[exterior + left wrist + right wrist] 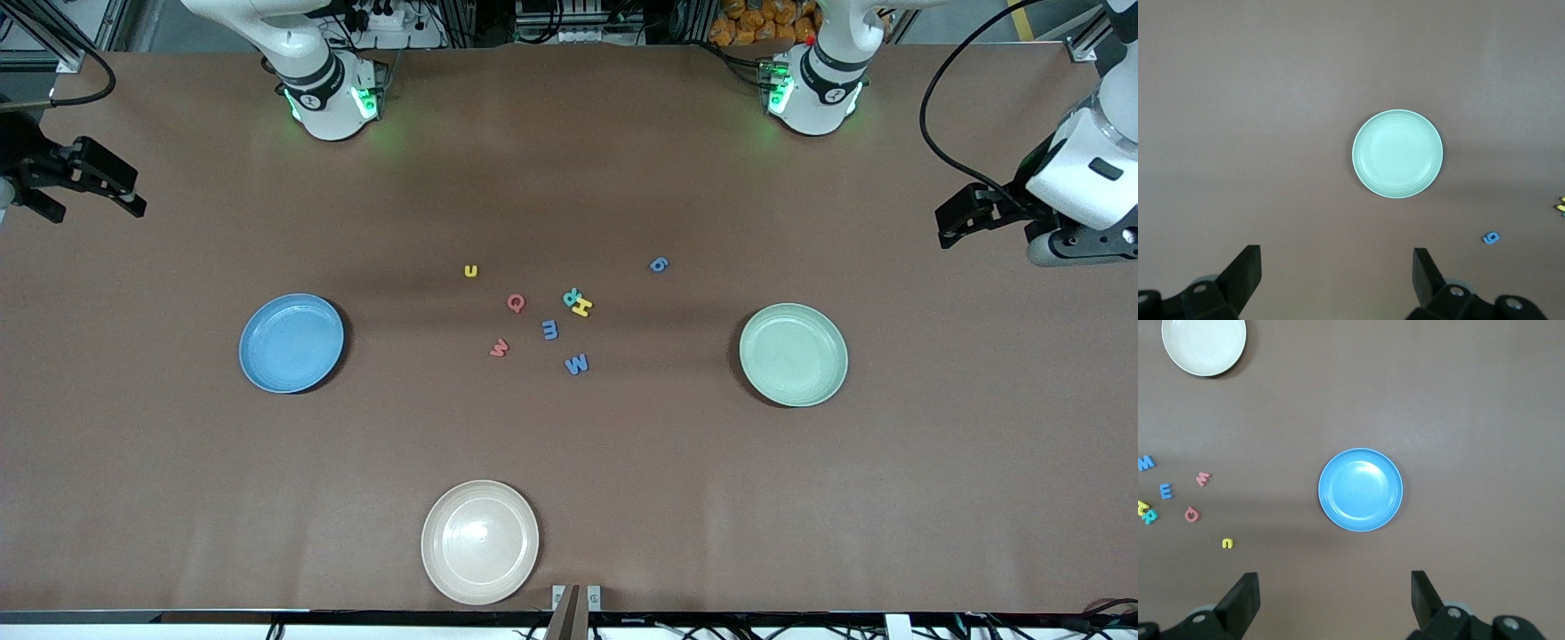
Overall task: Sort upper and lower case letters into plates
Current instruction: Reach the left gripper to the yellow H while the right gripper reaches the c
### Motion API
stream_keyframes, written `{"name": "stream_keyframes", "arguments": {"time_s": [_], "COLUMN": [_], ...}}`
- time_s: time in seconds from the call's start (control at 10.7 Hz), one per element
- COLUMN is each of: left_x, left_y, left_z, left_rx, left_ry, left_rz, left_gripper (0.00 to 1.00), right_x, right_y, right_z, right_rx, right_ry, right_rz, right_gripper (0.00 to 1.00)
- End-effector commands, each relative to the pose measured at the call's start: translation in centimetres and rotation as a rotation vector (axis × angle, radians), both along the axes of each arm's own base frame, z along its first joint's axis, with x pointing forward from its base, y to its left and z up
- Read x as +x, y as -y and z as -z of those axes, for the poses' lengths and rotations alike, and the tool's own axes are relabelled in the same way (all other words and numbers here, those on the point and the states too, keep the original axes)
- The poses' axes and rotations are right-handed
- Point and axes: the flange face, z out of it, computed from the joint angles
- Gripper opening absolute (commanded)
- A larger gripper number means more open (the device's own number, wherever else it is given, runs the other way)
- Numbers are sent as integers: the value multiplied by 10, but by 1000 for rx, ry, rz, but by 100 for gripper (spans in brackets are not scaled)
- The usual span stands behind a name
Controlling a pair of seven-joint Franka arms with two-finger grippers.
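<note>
Letters (548,330) scattered mid-table between blue plate (291,343) and green plate (793,355), none sorted. I hold left gripper (1337,277), right gripper (1335,599) high over table ends, fingers apart, waiting.

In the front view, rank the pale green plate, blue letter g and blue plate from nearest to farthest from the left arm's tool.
1. Round pale green plastic plate, toward the left arm's end.
2. Small blue letter g, mid-table.
3. Round blue plastic plate, toward the right arm's end.
</note>
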Motion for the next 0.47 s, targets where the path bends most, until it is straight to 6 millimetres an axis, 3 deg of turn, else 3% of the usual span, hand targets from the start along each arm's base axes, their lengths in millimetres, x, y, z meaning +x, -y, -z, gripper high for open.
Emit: {"name": "stream_keyframes", "arguments": {"time_s": [0.0,0.28,0.37], "left_x": [-6,-6,-9], "left_y": [0,17,43], "left_z": [-7,0,6], "left_rx": [10,8,9], "left_ry": [12,-4,-15], "left_rz": [10,56,94], "left_gripper": [100,100,100], "right_x": [11,10,10], "right_y": [-7,-8,-8], "right_z": [-6,2,4], "right_rx": [-4,-7,-7], "right_ry": [-44,-64,-70], "right_rz": [-22,-45,-45], "right_gripper": [100,100,100]}}
